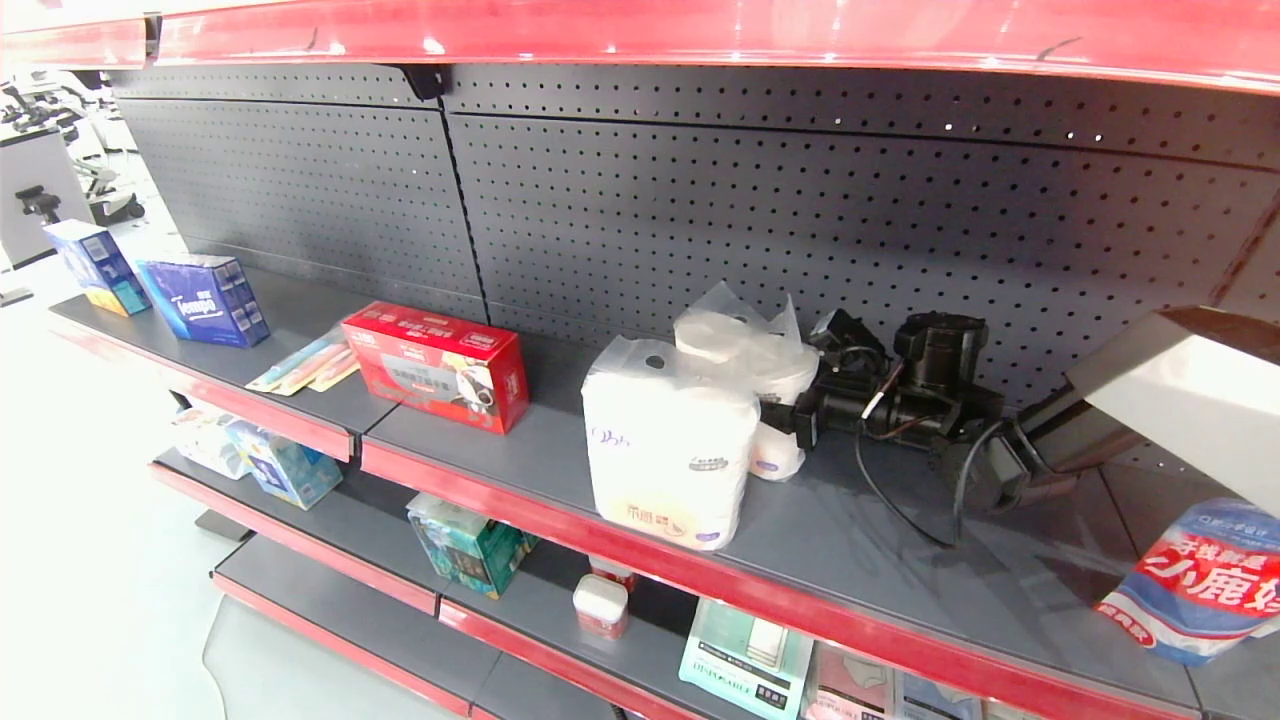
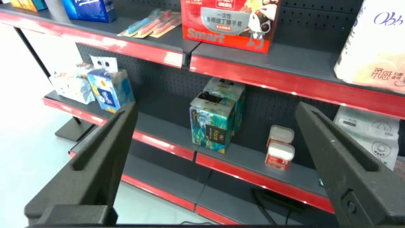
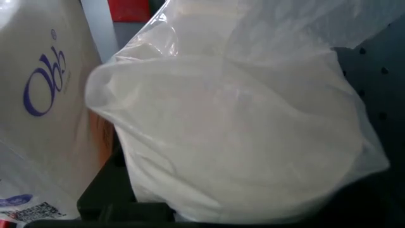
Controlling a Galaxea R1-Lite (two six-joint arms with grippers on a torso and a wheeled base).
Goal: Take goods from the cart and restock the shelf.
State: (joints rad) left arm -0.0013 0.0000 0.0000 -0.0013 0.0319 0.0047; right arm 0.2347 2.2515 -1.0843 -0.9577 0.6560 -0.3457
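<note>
Plastic-wrapped roll pack, pressed close against the right wrist camera, with a second white printed pack just beside it. From the head view, both stand on the upper shelf: the printed pack at the front edge, and the task's roll pack touching it from behind. The right gripper lies against the rear pack's side; whether it clamps the pack or merely touches it cannot be told.

Upper shelf contents, from the robot's left:
- two blue boxes
- flat toothbrush packs
- a red box
- the two roll packs
- a blue, white and red bag, well apart at the right edge

The shelf below holds light-blue tissue packs, a teal box, two small red-and-white canisters and a pale green pack.

The left wrist view faces that lower shelf from the front. The left gripper hangs before it, fingers spread wide with nothing between them. Here the teal box stands upright and two canisters stand one behind the other, where the head view gives only part of the rear one. The red box sits on the shelf above them
</note>
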